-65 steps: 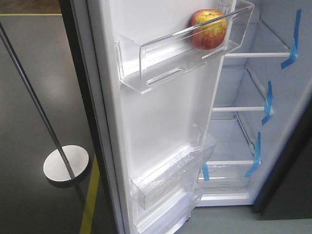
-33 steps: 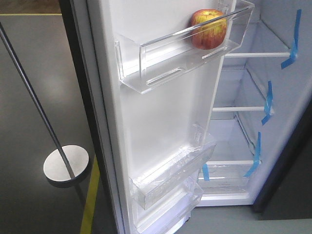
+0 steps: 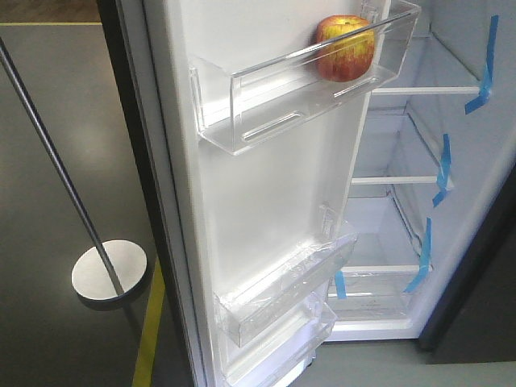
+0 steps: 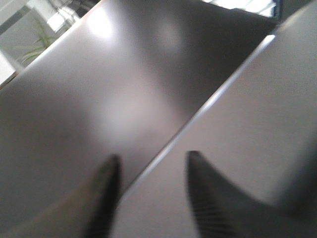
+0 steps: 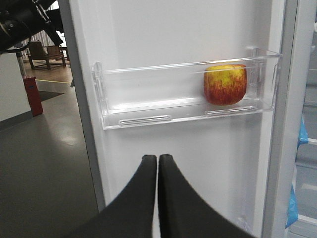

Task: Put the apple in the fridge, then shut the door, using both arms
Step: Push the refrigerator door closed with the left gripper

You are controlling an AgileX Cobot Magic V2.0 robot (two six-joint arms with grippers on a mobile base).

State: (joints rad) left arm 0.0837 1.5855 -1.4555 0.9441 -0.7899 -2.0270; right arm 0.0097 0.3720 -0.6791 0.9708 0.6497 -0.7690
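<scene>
The apple sits upright in the clear upper bin on the white inner face of the open door, at the bin's end nearest the fridge interior. Beyond that end, blue tape strips mark the shelves. Below the bin, the right tool has its fingers pressed together. The left tool is spread wide, close to a blurred dark grey panel.
</scene>
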